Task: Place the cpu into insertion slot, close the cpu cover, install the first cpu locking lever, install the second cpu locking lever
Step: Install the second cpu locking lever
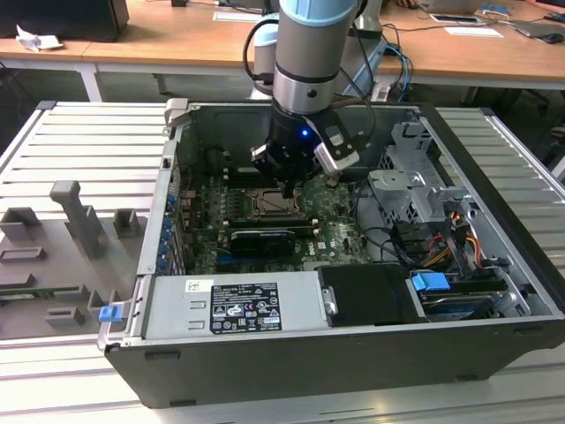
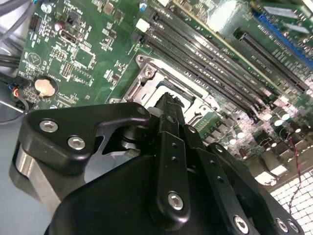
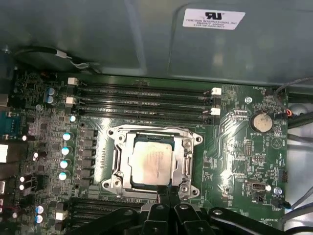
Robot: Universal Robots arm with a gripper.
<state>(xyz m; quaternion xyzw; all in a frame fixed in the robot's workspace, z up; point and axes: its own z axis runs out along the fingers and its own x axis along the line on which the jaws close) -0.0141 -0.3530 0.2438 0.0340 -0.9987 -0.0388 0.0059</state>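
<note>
gripper at cpu cover edge | cpu seated

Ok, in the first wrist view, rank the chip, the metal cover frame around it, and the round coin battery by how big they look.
Largest to smallest:
1. Cover frame
2. Chip
3. Coin battery
All lie on the same board, so nearness hardly skews this.

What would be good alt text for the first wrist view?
A pale beige-silver square cpu sits in the silvery-rimmed square insertion slot on a green circuit board, with the silvery metal cpu cover framing it. The black gripper is at the socket's edge, with long black memory slots beyond.
</note>
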